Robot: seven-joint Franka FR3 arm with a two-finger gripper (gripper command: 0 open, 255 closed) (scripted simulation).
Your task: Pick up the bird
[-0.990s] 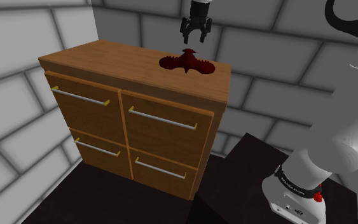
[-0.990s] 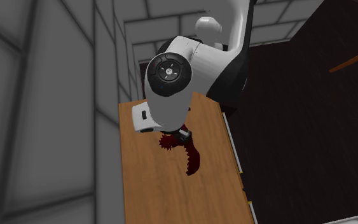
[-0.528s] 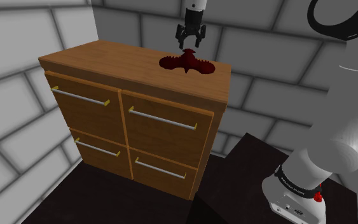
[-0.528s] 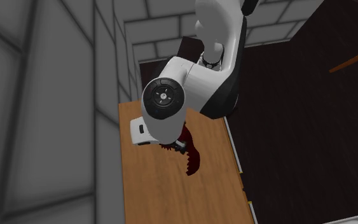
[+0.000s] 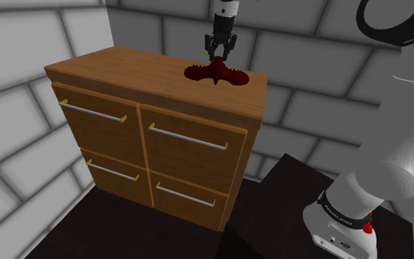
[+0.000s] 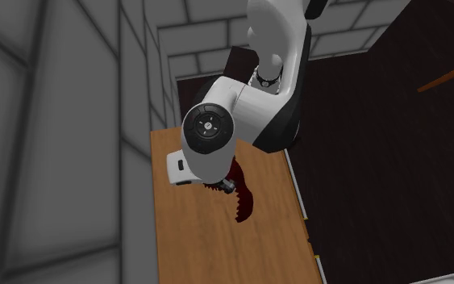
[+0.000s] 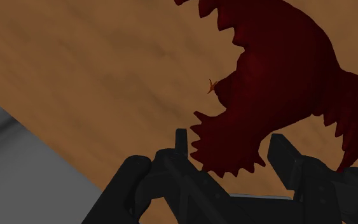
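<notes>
A dark red bird (image 5: 216, 72) with spread wings lies flat on the wooden dresser top (image 5: 139, 73), near its back right corner in the shoulder view. My black gripper (image 5: 220, 57) points straight down onto the bird's tail end. In the wrist view the two fingers (image 7: 182, 149) stand on either side of the jagged tail of the bird (image 7: 279, 76), not yet closed on it. The gripper (image 7: 228, 143) is open around the bird, which still rests on the wood (image 7: 95, 63). In the second exterior view the arm's wrist covers much of the bird (image 6: 243, 198).
The dresser has several drawers with metal bar handles (image 5: 188, 138). A grey block wall (image 5: 308, 44) stands right behind the dresser, close to the gripper. My stand (image 5: 323, 213) sits at the shoulder view's lower right on a dark floor (image 5: 124, 235).
The gripper came down from above the bird to its tail, and its fingers are still open around the tail. The bird has not moved.
</notes>
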